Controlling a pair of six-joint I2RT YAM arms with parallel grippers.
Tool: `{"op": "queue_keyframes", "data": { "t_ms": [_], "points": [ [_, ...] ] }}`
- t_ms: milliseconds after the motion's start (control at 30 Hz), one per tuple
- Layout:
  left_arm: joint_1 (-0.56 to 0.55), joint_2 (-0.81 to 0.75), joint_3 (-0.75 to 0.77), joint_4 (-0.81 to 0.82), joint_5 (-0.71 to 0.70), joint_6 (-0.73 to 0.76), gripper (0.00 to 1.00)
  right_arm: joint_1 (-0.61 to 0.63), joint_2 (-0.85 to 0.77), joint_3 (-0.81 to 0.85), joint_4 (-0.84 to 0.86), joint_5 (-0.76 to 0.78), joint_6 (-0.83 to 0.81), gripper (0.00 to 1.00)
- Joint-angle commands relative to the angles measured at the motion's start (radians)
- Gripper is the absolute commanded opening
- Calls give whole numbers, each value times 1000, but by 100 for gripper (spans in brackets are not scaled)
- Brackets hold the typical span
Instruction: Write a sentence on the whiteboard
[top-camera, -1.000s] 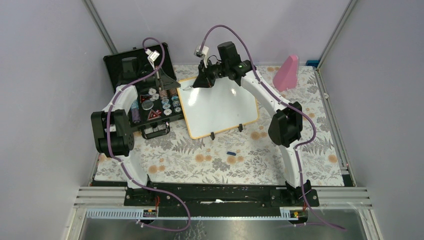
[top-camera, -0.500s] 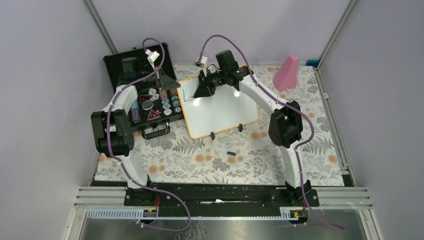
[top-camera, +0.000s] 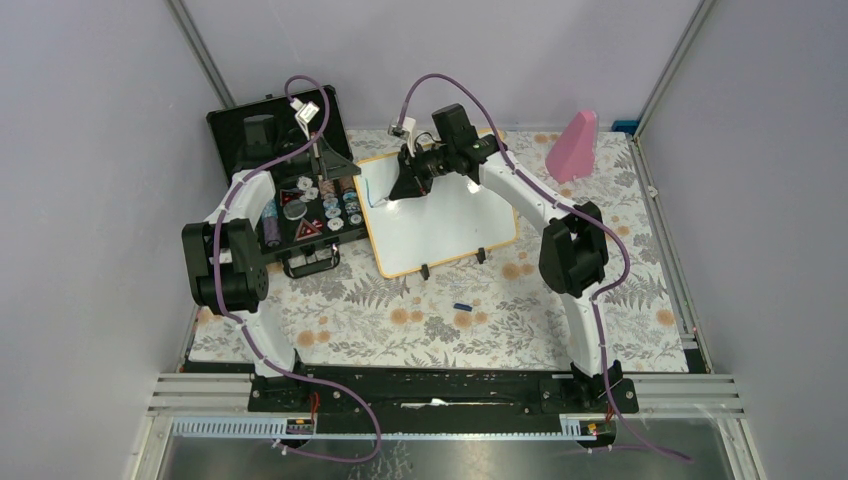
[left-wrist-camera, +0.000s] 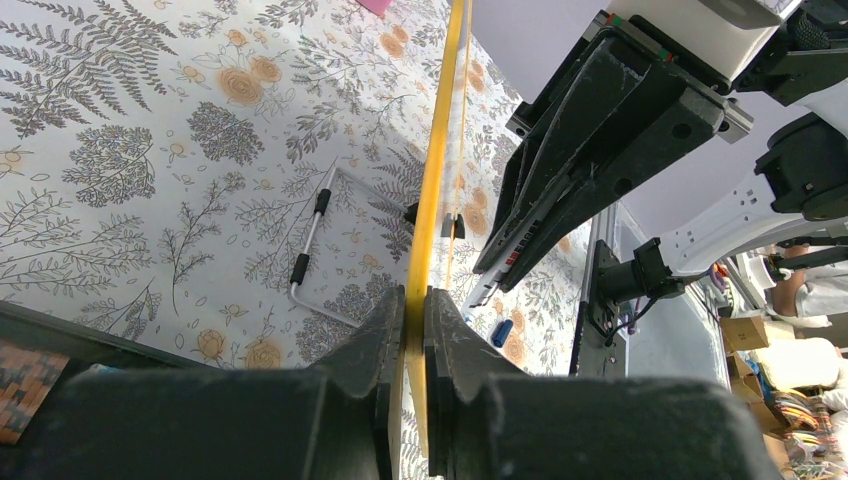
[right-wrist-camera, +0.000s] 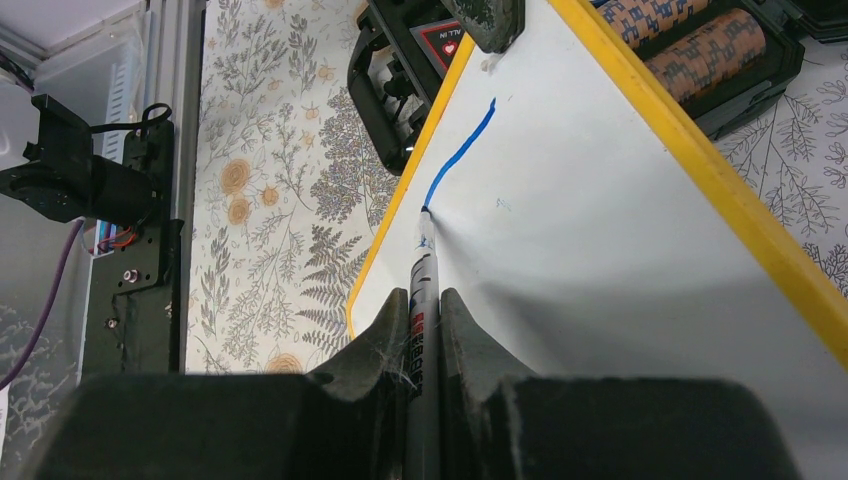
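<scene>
The rectangular white whiteboard (top-camera: 445, 220) with its thin orange-yellow rim stands tilted on the fern-and-flower printed tablecloth (top-camera: 400, 320), its far side raised. It sits toward the far edge of the table, roughly midway between the left and right edges, with its two small black feet (top-camera: 425, 271) on the side facing the near edge.

The left gripper (top-camera: 345, 165) is closed on the board's yellow rim at its far-left corner. In the left wrist view the rim runs edge-on through the narrow gap between the two fingers (left-wrist-camera: 385, 320).

The right gripper (top-camera: 402, 188) hangs over the far-left part of the board, its jaws pinched almost together on a slim pale-barrelled marker (right-wrist-camera: 421, 270). The marker's tip touches the white surface at the end of one short blue stroke (right-wrist-camera: 460, 152) that runs close to the left rim.

A black foam-lined case (top-camera: 285, 190) holding chips lies open just beside the board's left rim, at the far-left corner of the table. A pink wedge-shaped block (top-camera: 572, 147) stands near the far-right corner. A small blue cap (top-camera: 461, 306) lies on the cloth between the board and the near edge.
</scene>
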Motion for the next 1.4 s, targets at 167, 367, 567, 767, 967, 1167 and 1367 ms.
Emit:
{"op": "queue_keyframes", "data": {
  "t_ms": [167, 367, 567, 767, 967, 1167, 1367],
  "points": [
    [0, -7, 0, 29, 28, 2, 0, -36, -82, -6, 33, 43, -20, 0],
    [-1, -6, -3, 28, 28, 2, 0, -39, -103, -30, 32, 21, -13, 0],
    [0, -10, -6, 30, 28, 2, 0, -33, -143, -50, 33, -52, 16, 0],
    [0, -12, -8, 29, 28, 2, 0, -33, -184, -100, 35, -49, 10, 0],
    [0, -18, -12, 28, 24, 2, 0, -43, -179, -102, 35, -21, 21, 0],
    [-1, -24, -10, -3, 12, 35, 0, -59, -165, -81, 36, -23, 63, 0],
    [0, -28, -10, -14, 8, 48, 0, -74, -144, -50, 37, -28, 90, 0]
  ]
}}
